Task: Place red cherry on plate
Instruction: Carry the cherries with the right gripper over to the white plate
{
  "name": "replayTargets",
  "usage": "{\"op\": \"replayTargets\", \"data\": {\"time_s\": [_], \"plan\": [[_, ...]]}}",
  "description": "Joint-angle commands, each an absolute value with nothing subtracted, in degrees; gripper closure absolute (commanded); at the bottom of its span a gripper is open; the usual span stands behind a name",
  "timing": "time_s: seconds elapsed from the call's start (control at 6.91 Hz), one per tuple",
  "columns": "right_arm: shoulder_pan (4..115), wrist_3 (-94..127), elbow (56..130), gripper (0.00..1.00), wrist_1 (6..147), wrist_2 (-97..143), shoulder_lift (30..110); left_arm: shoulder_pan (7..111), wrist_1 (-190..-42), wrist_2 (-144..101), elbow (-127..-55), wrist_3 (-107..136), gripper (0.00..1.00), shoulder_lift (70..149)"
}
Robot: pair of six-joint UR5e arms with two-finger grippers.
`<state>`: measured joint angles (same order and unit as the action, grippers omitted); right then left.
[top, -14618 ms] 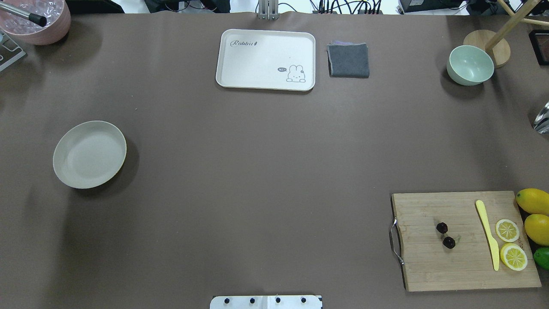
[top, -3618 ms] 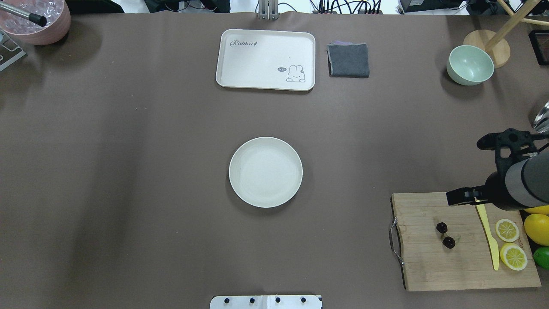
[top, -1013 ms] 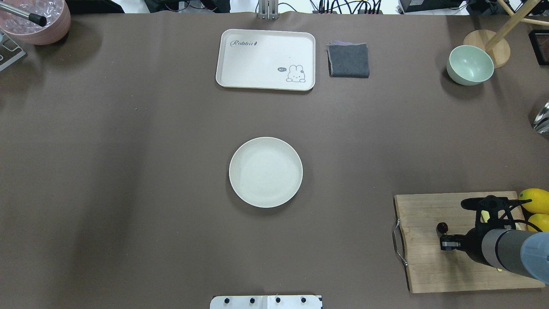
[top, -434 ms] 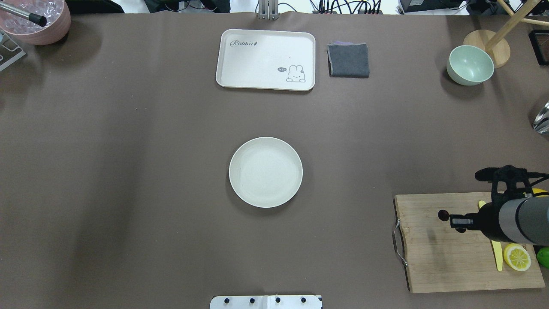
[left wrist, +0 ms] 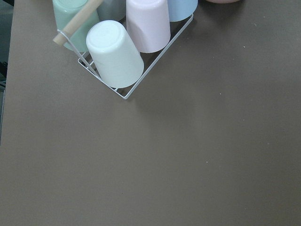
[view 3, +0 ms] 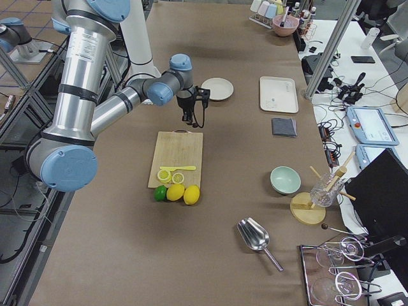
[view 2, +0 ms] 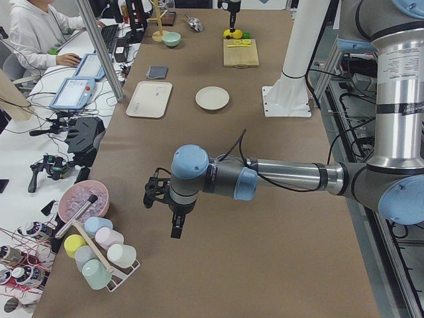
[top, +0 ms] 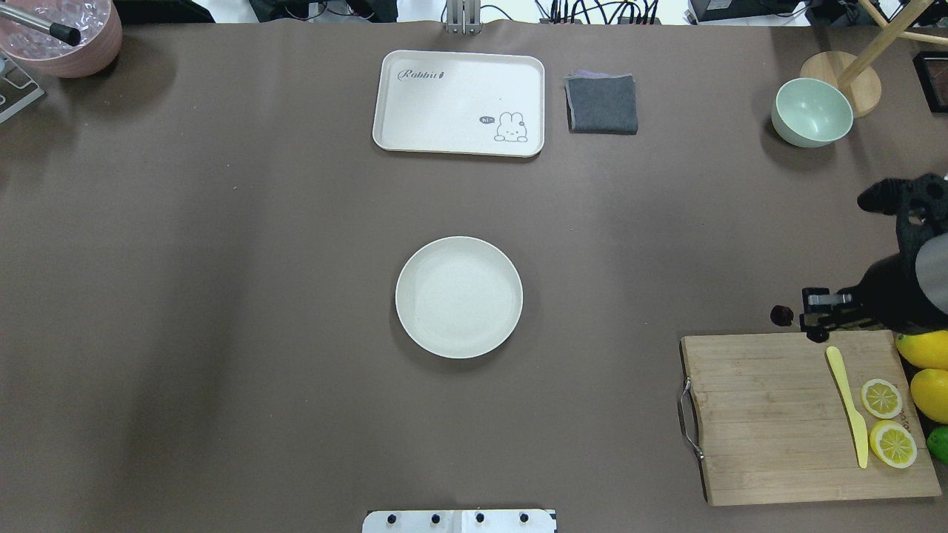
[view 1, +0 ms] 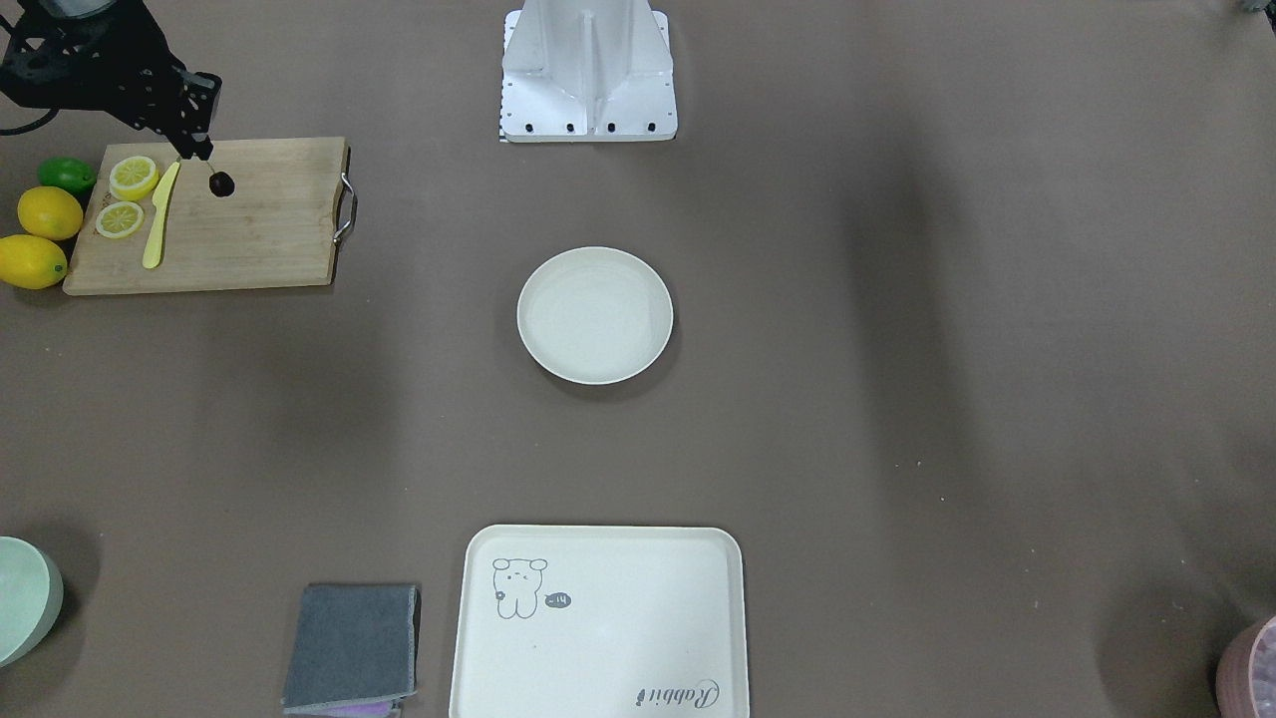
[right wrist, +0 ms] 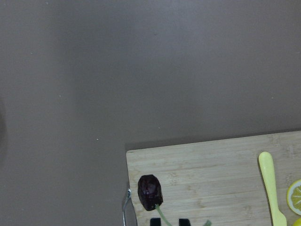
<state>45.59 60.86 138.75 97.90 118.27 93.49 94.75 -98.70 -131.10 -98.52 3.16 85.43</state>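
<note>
My right gripper point(top: 813, 320) is shut on the stems of the red cherry point(top: 780, 315), which hangs in the air over the far edge of the wooden cutting board point(top: 770, 422). The wrist view shows one dark cherry point(right wrist: 150, 191) dangling just ahead of the fingertips point(right wrist: 154, 221). From the front view the cherry point(view 1: 220, 183) hangs below the gripper point(view 1: 196, 148). The cream-white plate point(top: 458, 297) sits empty mid-table, well to the left of the cherry. My left gripper point(view 2: 173, 224) hovers near a cup rack, and I cannot tell if it is open or shut.
On the board lie a yellow knife point(top: 848, 407) and two lemon slices point(top: 881, 397), with whole lemons point(top: 926, 349) and a lime beside it. A rabbit tray point(top: 459, 102), grey cloth point(top: 601, 104) and mint bowl point(top: 812, 112) stand at the far side. A cup rack point(left wrist: 122, 52) is under my left wrist.
The plate came from the left to mid-table first. My right gripper shut on the cherry, lifted it off the board and carried it toward the board's far edge.
</note>
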Motion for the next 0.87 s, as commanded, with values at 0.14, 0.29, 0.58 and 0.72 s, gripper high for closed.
{"op": "replayTargets", "data": {"time_s": [0.14, 0.29, 0.58, 0.72], "plan": [[49.48, 55.37, 136.34, 1.0, 125.92, 119.62, 67.9, 94.66, -98.7, -131.13, -98.26, 3.08, 0.02, 85.52], [49.22, 55.63, 132.32, 1.0, 126.12, 118.92, 63.07, 94.66, -98.7, -131.05, -97.91, 3.08, 0.02, 85.52], [43.62, 56.6, 120.92, 1.0, 128.13, 113.05, 49.38, 94.92, -98.79, -131.04, -98.26, 2.9, 0.02, 84.29], [40.72, 57.73, 115.28, 1.0, 128.14, 111.03, 43.56, 95.01, -98.62, -131.13, -97.65, 2.99, 0.02, 84.29]]}}
